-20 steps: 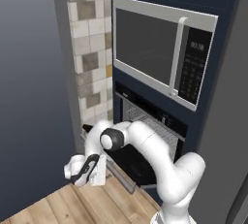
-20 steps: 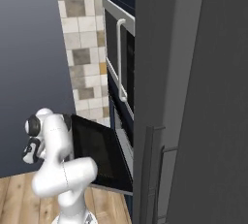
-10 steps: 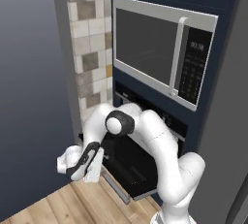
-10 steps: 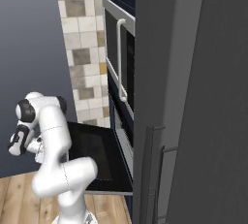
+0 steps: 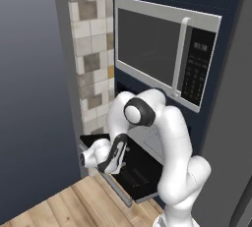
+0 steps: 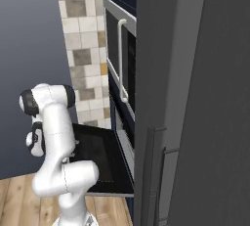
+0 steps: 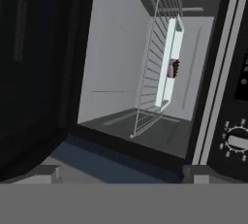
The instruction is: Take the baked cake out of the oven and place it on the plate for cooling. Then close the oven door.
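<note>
Inside the oven, on the wire rack, the cake sits on a white tray, well apart from the open, empty hand, which hangs over the lowered door. The cake looks soft and crumbly, the tray stiff and light: better to pinch the tray's near rim.

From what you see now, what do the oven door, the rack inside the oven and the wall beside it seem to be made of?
The oven door, lying open and flat, looks like glossy black glass, since its panel is dark and smooth. The rack seems thin bare metal wire: pale parallel bars with the grey oven wall visible between them. The wall looks tiled, perhaps ceramic or stone: small squares in beige, grey and brown with light joints.
</note>
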